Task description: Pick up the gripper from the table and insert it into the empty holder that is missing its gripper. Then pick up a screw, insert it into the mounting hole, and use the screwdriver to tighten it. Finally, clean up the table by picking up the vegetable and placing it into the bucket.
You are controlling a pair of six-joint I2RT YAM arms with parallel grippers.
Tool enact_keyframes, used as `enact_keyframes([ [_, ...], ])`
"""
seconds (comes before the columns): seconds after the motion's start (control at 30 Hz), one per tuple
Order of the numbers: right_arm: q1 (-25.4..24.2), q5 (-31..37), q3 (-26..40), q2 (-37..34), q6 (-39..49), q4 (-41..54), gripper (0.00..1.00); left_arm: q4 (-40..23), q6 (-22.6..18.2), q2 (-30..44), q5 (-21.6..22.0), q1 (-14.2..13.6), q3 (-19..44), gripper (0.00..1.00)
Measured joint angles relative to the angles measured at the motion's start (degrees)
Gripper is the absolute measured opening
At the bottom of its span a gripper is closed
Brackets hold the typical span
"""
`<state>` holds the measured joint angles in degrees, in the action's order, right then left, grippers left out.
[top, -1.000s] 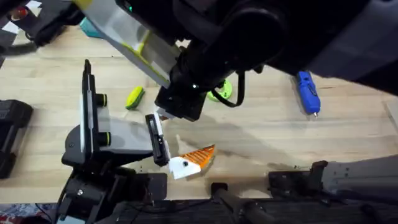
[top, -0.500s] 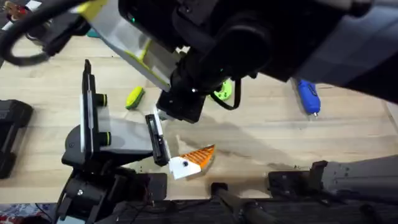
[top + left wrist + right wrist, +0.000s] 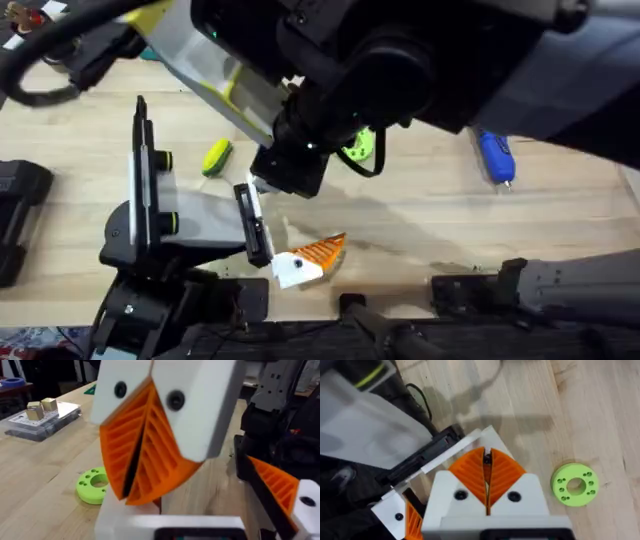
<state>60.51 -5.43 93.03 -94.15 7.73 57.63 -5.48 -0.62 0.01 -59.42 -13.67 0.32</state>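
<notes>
The holder is my left gripper, held out over the table, its black rail across the front. The gripper, white base and orange tip, sits at the rail's near end, touching it. My right gripper hangs just over the rail, shut on a small dark bit that looks like a screw. My left gripper is wide open, with the orange gripper piece mounted on its rail. The vegetable lies behind the holder. The screwdriver lies far right. The bucket is out of view.
A lime-green ring lies mid-table, near both grippers. A large dark arm spans the top of the overhead view. A clear box with small blocks sits farther off. Bare wood lies between holder and screwdriver.
The big dark arm under the camera has shifted slightly and now covers the screwdriver's far end. The holder, gripper piece, vegetable and ring have not moved.
</notes>
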Motion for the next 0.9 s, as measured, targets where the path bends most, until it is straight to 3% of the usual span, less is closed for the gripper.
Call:
enact_keyframes([
  [0.9,0.0,0.0,0.0,0.0,0.0,0.9,0.007,-0.2,0.5,0.0,-1.0,0.0,0.0,0.990],
])
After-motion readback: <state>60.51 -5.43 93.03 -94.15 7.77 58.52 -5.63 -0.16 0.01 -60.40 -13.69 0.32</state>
